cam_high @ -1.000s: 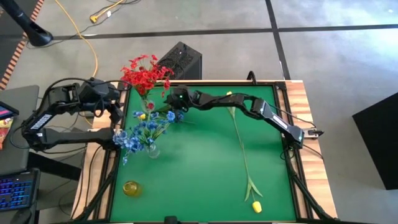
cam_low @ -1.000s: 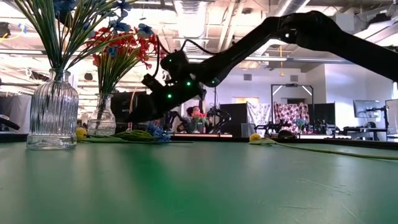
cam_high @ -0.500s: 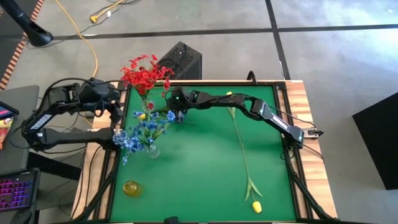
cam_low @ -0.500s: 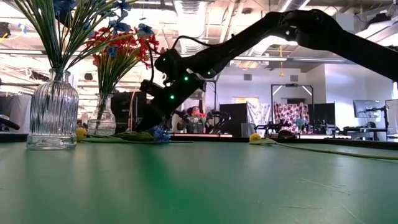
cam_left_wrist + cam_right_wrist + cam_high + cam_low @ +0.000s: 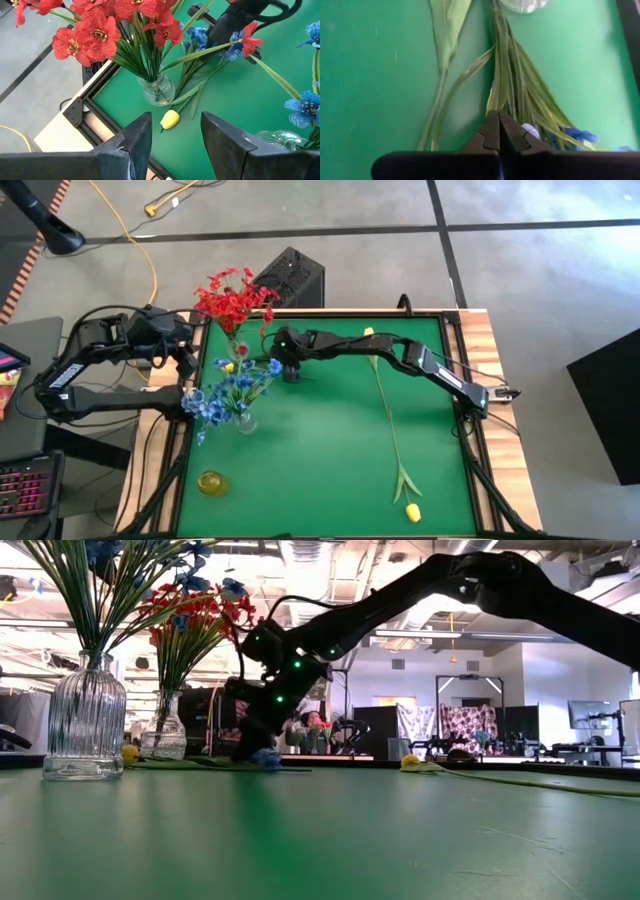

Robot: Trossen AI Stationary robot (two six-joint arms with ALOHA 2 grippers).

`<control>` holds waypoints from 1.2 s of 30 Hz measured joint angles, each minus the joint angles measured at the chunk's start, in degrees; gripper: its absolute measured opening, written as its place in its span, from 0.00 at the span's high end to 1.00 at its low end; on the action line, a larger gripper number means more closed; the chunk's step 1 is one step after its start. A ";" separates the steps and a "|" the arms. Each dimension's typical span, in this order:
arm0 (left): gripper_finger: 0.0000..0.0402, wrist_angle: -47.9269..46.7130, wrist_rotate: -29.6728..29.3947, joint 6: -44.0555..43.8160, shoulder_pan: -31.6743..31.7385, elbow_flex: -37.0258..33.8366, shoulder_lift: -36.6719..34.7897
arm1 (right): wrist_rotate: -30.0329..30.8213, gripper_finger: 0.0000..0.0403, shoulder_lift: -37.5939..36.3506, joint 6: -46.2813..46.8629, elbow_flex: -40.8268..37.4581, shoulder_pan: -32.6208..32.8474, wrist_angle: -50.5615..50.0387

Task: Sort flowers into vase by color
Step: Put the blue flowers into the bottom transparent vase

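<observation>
My right pincer (image 5: 290, 370) is down on the green tabletop (image 5: 330, 450), fingers pressed together over the leaves of the loose blue spray (image 5: 570, 134) lying just beside the red flower vase (image 5: 157, 90); whether it truly grips a stem, I can't tell. My left pincer (image 5: 172, 137) hangs part open at the tabletop's edge near that vase.

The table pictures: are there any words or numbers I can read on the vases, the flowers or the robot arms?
None: no picture shows any word, number or label that can be read.
The ribbed clear glass vase is plain.
The dark right arm shows only small green lights and a white label too small to read.
Far screens in the room behind the green table are too small to read.
</observation>
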 joint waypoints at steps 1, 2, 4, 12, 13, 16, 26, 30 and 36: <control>0.61 -0.02 0.00 0.39 0.00 0.00 0.00 | 1.28 0.95 -0.12 -0.26 -0.01 0.19 -0.94; 0.61 -0.02 0.00 0.64 0.00 0.00 0.00 | 3.05 0.95 -0.30 -0.41 -0.01 0.48 -1.68; 0.61 -0.01 -0.01 1.24 0.00 0.00 0.00 | 6.49 0.95 -1.40 -0.81 -0.03 0.93 -5.24; 0.61 0.00 0.00 2.47 0.00 0.00 0.00 | 8.62 0.96 -4.88 -0.94 -0.08 1.87 -18.39; 0.61 -0.02 0.01 2.48 0.02 0.00 -0.02 | 8.63 0.96 -5.66 -0.66 -0.08 2.00 -20.15; 0.61 -0.04 0.12 2.67 0.00 0.00 0.00 | 8.65 0.96 -8.04 -0.12 -0.03 2.20 -24.16; 0.61 -0.54 1.40 2.91 0.02 0.00 -0.02 | 6.82 0.96 -22.89 2.97 -15.97 2.55 -30.16; 0.61 -0.52 1.46 3.43 0.00 0.00 0.00 | 6.70 0.96 -33.48 6.68 -27.74 4.70 -29.69; 0.61 -0.43 1.49 3.61 0.00 0.00 -0.01 | 7.75 0.93 -47.59 13.38 -42.99 12.69 -22.17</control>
